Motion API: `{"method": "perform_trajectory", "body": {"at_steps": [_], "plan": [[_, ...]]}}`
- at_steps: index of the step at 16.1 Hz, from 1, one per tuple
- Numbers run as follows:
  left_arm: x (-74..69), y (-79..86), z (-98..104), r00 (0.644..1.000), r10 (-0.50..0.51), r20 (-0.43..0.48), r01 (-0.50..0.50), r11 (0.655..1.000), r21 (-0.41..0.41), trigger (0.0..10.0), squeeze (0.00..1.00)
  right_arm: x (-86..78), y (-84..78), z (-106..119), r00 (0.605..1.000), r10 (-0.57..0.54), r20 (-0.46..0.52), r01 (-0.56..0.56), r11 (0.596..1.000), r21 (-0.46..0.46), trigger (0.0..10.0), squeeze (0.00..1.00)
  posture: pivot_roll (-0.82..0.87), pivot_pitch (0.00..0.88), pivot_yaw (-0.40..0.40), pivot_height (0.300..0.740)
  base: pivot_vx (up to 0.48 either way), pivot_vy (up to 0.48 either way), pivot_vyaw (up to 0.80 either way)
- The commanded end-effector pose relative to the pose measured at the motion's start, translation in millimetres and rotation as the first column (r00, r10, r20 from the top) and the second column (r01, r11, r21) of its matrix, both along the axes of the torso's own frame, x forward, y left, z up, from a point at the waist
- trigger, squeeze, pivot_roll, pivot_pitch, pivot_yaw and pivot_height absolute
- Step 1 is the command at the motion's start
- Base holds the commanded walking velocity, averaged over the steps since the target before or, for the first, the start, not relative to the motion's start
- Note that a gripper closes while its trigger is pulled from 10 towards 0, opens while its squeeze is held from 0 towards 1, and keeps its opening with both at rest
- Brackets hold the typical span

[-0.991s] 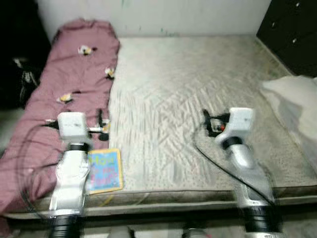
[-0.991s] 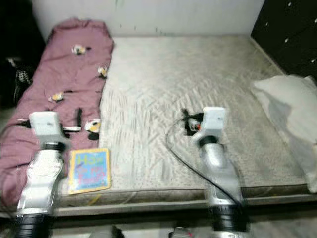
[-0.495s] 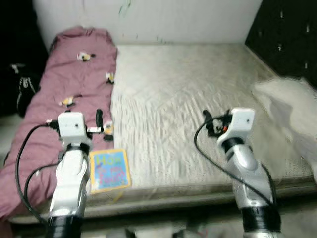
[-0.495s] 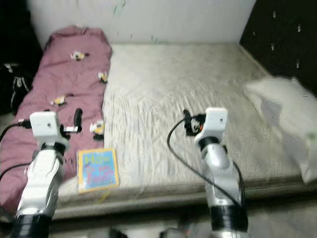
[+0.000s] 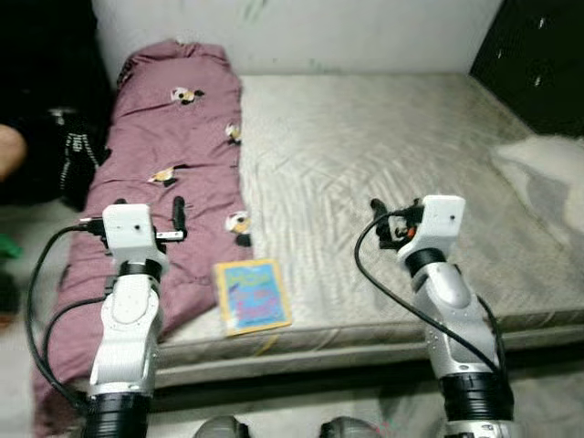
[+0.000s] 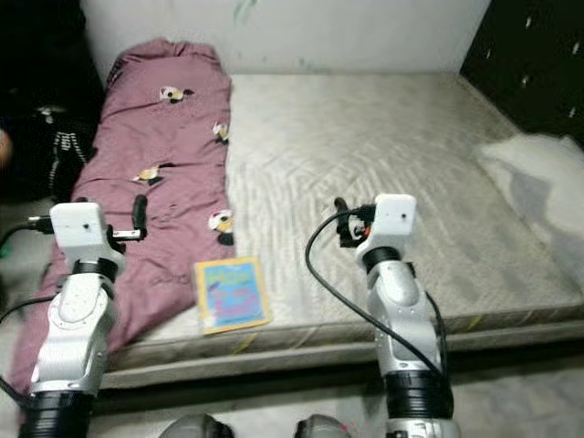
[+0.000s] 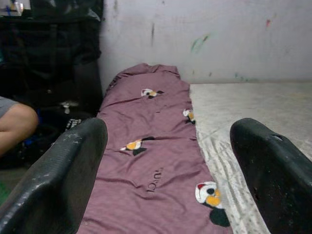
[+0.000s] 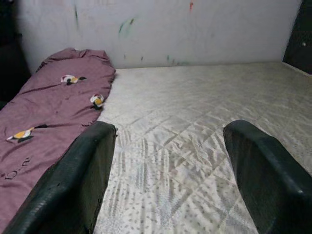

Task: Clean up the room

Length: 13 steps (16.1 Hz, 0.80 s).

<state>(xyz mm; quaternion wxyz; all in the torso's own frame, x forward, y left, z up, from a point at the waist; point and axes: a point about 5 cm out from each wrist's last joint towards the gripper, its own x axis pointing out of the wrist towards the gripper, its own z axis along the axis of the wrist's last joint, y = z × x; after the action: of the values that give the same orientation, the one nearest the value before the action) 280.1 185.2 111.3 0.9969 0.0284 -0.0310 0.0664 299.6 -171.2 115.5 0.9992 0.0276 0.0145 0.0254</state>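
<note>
Two things on the bed [image 5: 383, 137] look like the work ahead: the mauve blanket [image 5: 173, 164], lying in a long bundle down the left edge of the bare mattress and spilling over its side, and the yellow-bordered picture book [image 5: 252, 296], which lies flat near the front edge, just beside the blanket's hem. A pale pillow [image 5: 547, 178] sits at the far right edge. A person's knee [image 7: 14, 124] shows off to the left, beside a dark bag.

Both arms are raised in front of the robot, above the bedding and touching nothing. The left gripper [image 7: 165, 161] has its jaws spread wide and empty over the blanket; the right gripper [image 8: 168, 165] is likewise spread and empty, over bare mattress well to the right of the book.

The step in hand appears to be approach and choice of target. The book is likely the easier first pick, but it lies flat, so the robot should probably come closer, lower one jaw at the book's free front edge and slide under rather than press down. Care is needed to avoid snagging blanket cloth alongside.
</note>
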Motion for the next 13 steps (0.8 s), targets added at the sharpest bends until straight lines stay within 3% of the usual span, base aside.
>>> {"method": "perform_trajectory", "body": {"at_steps": [1,3,7,10,13], "plan": [[-1.5,-3.2,0.3,1.000,-0.006,0.007,0.006,1.000,0.003,10.0,0.00,-2.9,-5.7,-4.6,1.000,-0.026,-0.017,0.026,1.000,-0.002,10.0,0.00,-0.02,0.000,-0.007,0.740,0.000,0.469,0.00],[-4.0,-0.4,5.0,0.999,-0.013,0.029,0.012,1.000,0.010,10.0,0.00,-5.9,-1.9,-2.4,1.000,-0.029,-0.012,0.029,1.000,0.010,10.0,0.00,-0.03,0.000,0.000,0.740,0.000,0.439,0.00],[-2.8,2.4,4.3,1.000,-0.002,0.009,0.002,1.000,0.012,10.0,0.00,-14.3,-0.3,-8.0,0.999,-0.014,-0.034,0.014,1.000,0.007,10.0,0.00,-0.02,0.000,-0.012,0.740,0.000,0.000,0.00],[-11.1,3.1,4.2,1.000,-0.024,-0.002,0.024,0.999,0.026,10.0,0.00,-19.8,-2.8,-17.0,0.997,-0.023,-0.069,0.023,1.000,-0.002,10.0,0.00,0.00,0.000,-0.021,0.740,0.000,0.000,0.00],[-14.4,3.2,5.4,0.997,-0.073,-0.003,0.073,0.997,0.019,10.0,0.00,-21.5,6.6,-13.6,0.997,-0.006,-0.078,0.007,1.000,0.012,10.0,0.00,-0.01,0.000,-0.033,0.740,0.266,0.000,-0.19]]}}
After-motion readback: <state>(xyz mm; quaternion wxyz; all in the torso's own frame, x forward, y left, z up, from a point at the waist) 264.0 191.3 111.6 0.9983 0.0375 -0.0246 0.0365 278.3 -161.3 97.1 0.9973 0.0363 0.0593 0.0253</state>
